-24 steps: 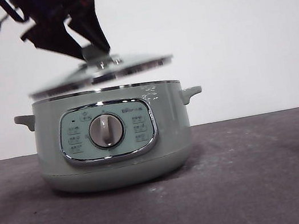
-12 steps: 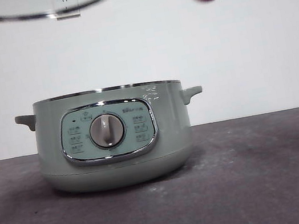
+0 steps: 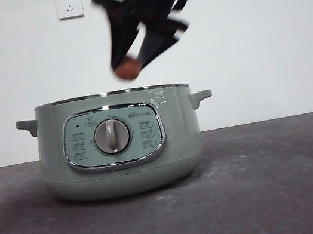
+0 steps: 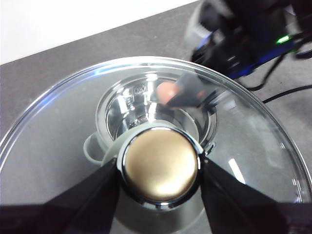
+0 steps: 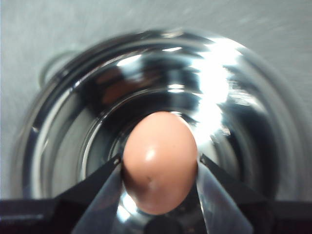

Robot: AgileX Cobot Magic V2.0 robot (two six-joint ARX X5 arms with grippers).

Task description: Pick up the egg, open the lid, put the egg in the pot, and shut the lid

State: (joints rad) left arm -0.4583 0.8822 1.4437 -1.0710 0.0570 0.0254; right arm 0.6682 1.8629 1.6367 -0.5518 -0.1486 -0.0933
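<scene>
The sage-green pot [image 3: 119,145] stands open on the table, its shiny inner bowl showing in the right wrist view [image 5: 146,112]. My right gripper [image 3: 128,68] is shut on the reddish-brown egg [image 3: 128,68] and holds it just above the pot's rim; the egg shows in the middle of the right wrist view [image 5: 160,161]. My left gripper [image 4: 160,168] is shut on the lid's knob [image 4: 160,165] and holds the glass lid [image 4: 58,141] high over the pot, out of the front view. Through the glass I see the pot [image 4: 122,109] and the egg [image 4: 166,91] below.
The dark grey table [image 3: 266,188] stretches around the pot. A white wall with two sockets [image 3: 69,4] stands behind. The right arm's body and cables [image 4: 243,39] show beyond the lid in the left wrist view.
The lid has risen out of the front view. My right gripper has swung left and down with the egg, from the top right to just above the open pot.
</scene>
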